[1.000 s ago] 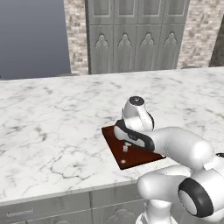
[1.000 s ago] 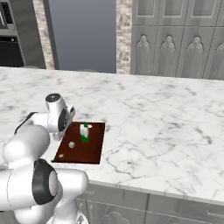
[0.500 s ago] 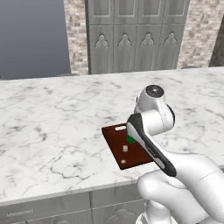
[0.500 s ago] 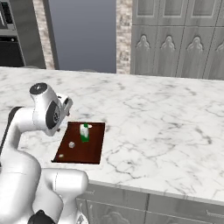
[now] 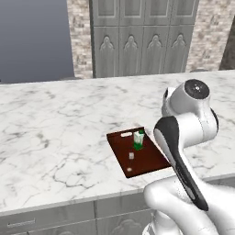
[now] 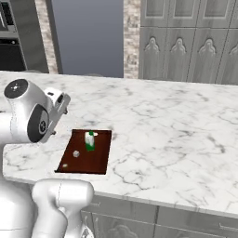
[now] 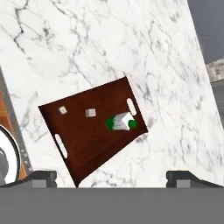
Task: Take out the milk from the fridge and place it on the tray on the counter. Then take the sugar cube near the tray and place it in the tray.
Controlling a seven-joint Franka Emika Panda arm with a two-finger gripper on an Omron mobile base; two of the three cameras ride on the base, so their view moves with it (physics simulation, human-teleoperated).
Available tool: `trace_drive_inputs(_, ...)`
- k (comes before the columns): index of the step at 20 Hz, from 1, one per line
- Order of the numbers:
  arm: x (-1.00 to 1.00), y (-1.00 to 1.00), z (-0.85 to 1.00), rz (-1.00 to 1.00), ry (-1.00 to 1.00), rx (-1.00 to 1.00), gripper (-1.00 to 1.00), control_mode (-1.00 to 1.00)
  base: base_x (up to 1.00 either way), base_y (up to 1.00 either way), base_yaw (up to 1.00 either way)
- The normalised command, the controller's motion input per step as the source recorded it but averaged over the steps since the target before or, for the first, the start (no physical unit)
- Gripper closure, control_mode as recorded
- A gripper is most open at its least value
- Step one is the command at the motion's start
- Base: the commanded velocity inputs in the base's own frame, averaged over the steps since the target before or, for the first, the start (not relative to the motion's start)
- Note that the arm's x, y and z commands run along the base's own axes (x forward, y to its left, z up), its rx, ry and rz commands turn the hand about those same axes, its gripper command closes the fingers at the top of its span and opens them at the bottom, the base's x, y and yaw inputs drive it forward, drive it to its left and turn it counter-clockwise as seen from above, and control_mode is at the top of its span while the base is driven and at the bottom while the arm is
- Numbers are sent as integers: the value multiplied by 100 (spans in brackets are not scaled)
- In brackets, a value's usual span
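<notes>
Risen since a second ago: arm, off the tray and high above it. Tray's right corner hidden behind forearm in left base view. Gripper: fingertips spread wide, holding nothing. Milk upright on tray, sugar cube close beside; counter beneath.

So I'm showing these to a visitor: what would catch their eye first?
Probably the dark tray near the front edge of the white marble counter, with the green-topped milk upright on it and a sugar cube beside it. The gripper hangs open above.
</notes>
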Motion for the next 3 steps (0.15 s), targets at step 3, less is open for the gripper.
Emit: trace_drive_inputs(3, -82, -27, 100, 0, -12, 0, -100, -100, 0, 0, 0)
